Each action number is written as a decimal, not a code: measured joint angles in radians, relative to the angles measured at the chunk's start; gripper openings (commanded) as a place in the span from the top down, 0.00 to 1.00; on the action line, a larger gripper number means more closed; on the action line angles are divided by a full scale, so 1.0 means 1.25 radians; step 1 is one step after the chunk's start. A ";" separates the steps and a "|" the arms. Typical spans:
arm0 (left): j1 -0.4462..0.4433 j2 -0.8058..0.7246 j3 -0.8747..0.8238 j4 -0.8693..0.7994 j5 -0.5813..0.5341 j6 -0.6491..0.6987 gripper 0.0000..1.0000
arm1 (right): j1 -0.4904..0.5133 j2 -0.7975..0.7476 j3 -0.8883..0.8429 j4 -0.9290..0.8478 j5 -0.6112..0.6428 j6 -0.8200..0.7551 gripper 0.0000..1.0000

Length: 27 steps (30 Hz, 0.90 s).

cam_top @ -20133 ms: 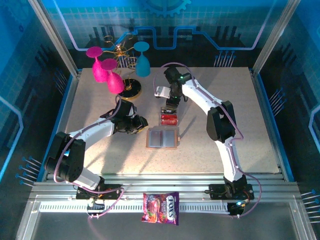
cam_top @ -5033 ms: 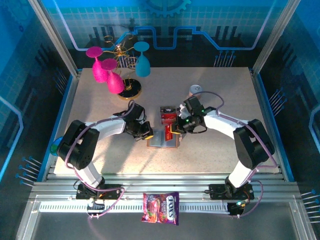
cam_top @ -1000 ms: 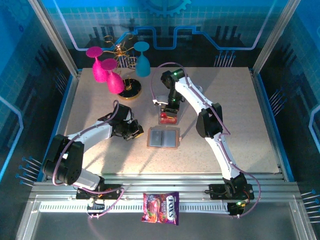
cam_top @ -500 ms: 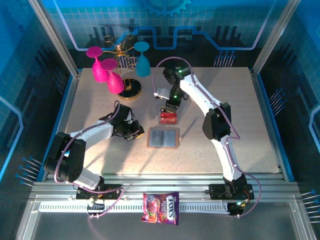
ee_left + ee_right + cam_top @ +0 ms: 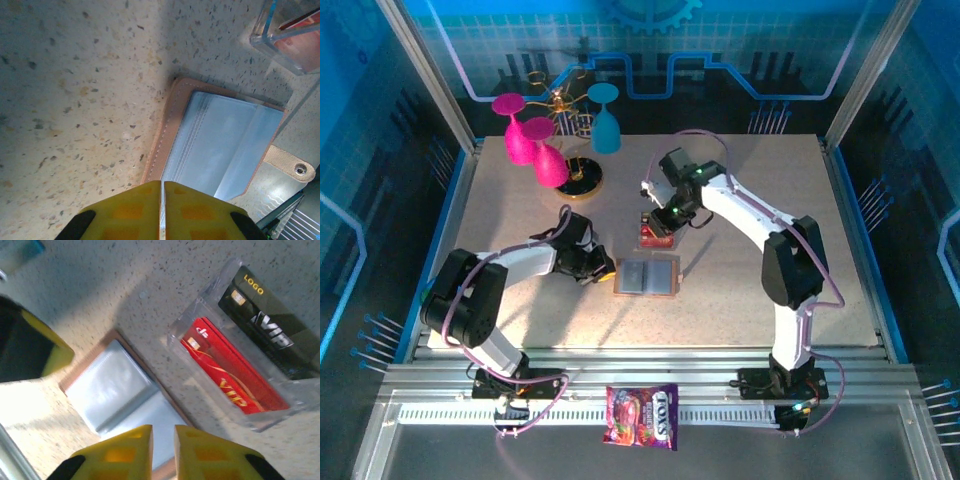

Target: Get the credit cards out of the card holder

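Note:
The card holder [image 5: 646,276] lies open and flat on the speckled table, its grey-blue pockets [image 5: 220,145] facing up with no card visible in them. Just beyond it stands a clear tray [image 5: 200,305] holding the credit cards: a red one [image 5: 230,376] and a black one [image 5: 270,330]. From the top they look like a red patch [image 5: 656,236]. My left gripper [image 5: 603,268] is shut and empty, its tips [image 5: 162,210] at the holder's left edge. My right gripper [image 5: 663,222] hovers over the tray and the holder's far edge, jaws [image 5: 163,450] narrowly open with nothing between them.
Pink glasses [image 5: 535,145] and a blue glass [image 5: 606,125] stand by a gold rack [image 5: 582,180] at the back left. A candy packet [image 5: 642,415] lies on the front rail. The table's right half is bare.
My right arm has swung from beyond the tray to come in from the right, and its jaws have narrowed. My left gripper has come down by the holder's left edge.

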 measured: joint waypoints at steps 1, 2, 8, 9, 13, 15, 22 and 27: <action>-0.002 0.003 0.000 0.003 0.002 0.000 0.90 | 0.002 -0.008 -0.023 0.024 -0.010 0.041 0.86; -0.004 0.006 0.000 0.005 0.002 0.000 0.90 | 0.003 -0.014 -0.050 0.052 -0.021 0.084 0.86; -0.011 0.025 0.000 0.012 0.005 0.000 0.92 | 0.036 -0.045 -0.213 0.202 -0.076 0.291 0.86; -0.012 0.029 0.000 0.015 0.005 0.000 0.92 | 0.044 -0.048 -0.230 0.219 -0.085 0.318 0.85; -0.013 0.043 0.000 0.022 0.005 0.000 0.93 | 0.064 -0.050 -0.284 0.299 -0.128 0.412 0.81; -0.013 0.047 0.000 0.022 0.005 0.000 0.93 | 0.067 -0.052 -0.317 0.344 -0.144 0.456 0.79; -0.013 0.047 -0.002 0.025 0.005 0.000 0.93 | 0.075 -0.049 -0.350 0.416 -0.175 0.544 0.77; -0.013 0.047 -0.009 0.031 0.005 0.000 0.93 | 0.093 -0.040 -0.350 0.451 -0.189 0.576 0.74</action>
